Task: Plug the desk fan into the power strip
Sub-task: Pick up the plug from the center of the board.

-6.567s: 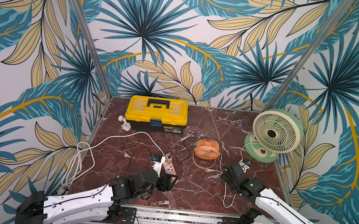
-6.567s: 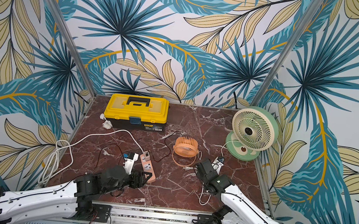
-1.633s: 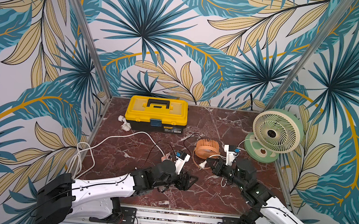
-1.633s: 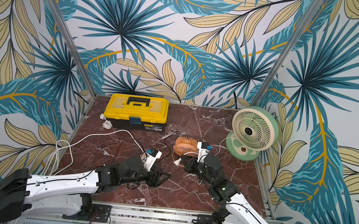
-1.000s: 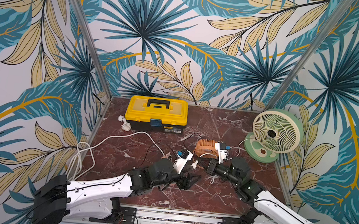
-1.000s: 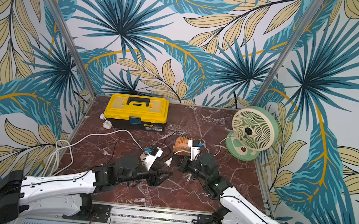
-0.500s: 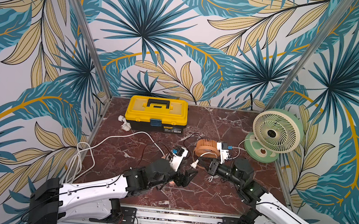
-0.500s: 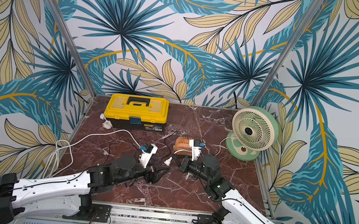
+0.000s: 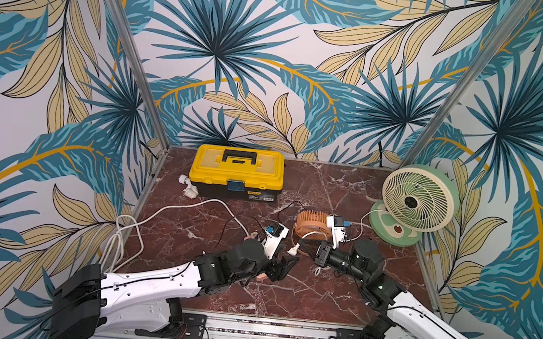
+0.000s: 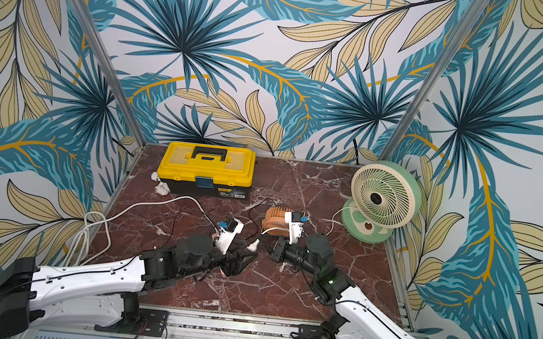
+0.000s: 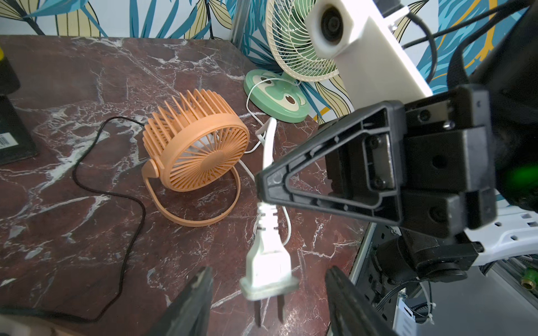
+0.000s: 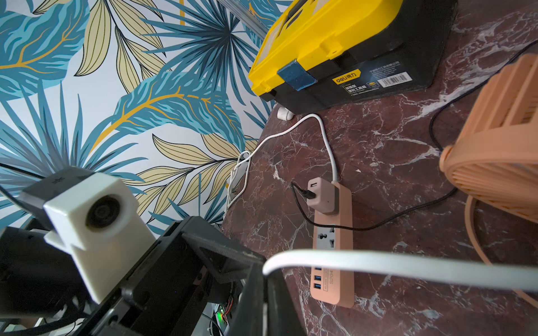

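Observation:
The desk fan is cream and green and stands at the back right. Its thin white cord runs to a white two-pin plug. My right gripper is shut on that cord just behind the plug and holds it in the air. My left gripper is open, one finger on each side of the plug, touching neither. The power strip lies flat on the table. My left wrist hides most of it in both top views.
A small orange fan stands just behind the grippers, its black cable in a pink adapter on the strip. A yellow toolbox sits at the back. The strip's thick white cord coils at the left edge.
Over the last two seconds my right gripper brought the plug a little to the left, up to my left gripper. The left fingers now stand on both sides of the plug.

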You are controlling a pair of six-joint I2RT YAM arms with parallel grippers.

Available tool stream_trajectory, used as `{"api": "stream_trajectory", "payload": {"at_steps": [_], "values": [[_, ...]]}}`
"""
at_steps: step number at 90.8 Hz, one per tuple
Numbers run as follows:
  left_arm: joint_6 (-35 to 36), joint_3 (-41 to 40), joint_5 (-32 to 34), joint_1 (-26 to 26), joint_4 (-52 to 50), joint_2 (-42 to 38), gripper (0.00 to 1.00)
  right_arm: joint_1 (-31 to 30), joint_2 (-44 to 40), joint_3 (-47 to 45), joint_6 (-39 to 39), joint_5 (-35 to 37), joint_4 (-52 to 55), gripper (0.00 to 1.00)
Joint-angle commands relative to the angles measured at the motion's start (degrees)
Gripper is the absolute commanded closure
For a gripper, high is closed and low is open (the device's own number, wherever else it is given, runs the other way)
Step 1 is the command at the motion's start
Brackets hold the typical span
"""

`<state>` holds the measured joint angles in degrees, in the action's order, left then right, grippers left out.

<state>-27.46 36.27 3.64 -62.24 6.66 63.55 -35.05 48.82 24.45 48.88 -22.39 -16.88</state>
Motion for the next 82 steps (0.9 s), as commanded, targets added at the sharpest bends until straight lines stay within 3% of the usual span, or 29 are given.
{"api": "stream_trajectory", "payload": {"at_steps": [1,22,82], "values": [[0.6,1.8,-1.0,-0.1,1.4,0.1,0.38,-0.3,-0.2,0.8,0.5,-0.6,-0.1,1.0],[0.7,1.2,-1.4,-0.1,1.4,0.3,0.45,-0.4,0.9,1.0,1.7,-0.4,-1.5,1.0],[0.5,-1.1,1.3,-0.2,0.2,0.0,0.47,-2.4,2.4,-0.3,3.6,1.8,-5.6,1.0]]}}
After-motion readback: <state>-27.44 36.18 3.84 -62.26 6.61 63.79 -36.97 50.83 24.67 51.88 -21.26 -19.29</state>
